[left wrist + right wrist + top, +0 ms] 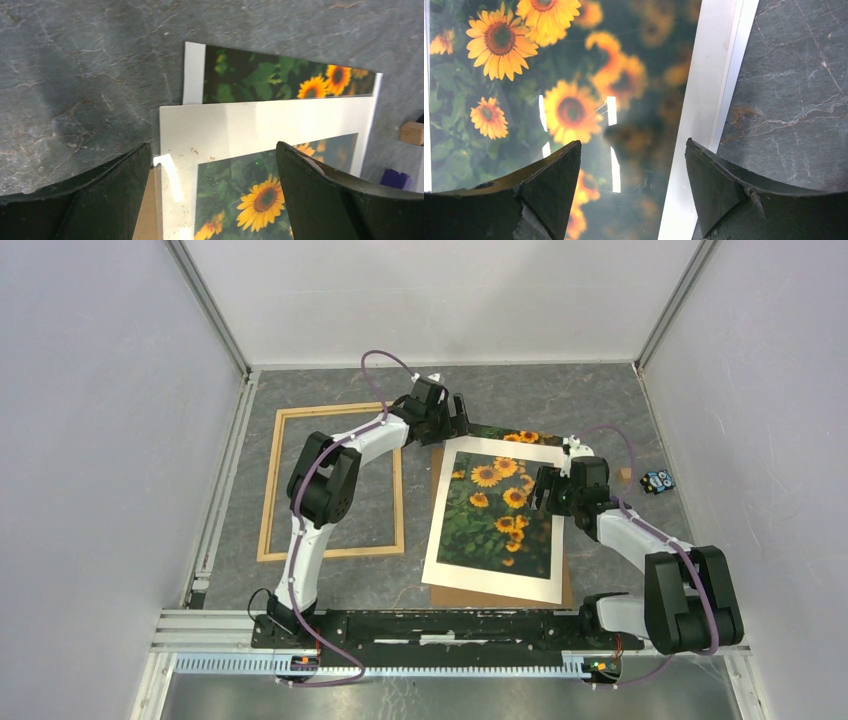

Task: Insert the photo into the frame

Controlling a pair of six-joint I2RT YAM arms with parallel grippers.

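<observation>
1. Progress: the task appears to be at an early stage; the frame (270, 485) lies with nothing inside it on the left of the table (330, 380), well apart from the photo (497, 512).
2. Photo location: right of the frame, in a stack; it lies under the white mat (492, 583) and over the brown board (470, 597); its far edge projects beyond the mat.
3. Left gripper (212, 155): released, jaws wide, above the stack's far left corner; nothing held.
4. Right gripper (633, 150): jaws apart above the mat's right edge; nothing grasped.
5. Remaining, by judgement: free the photo from the stack; move it to the frame; seat it inside.
</observation>
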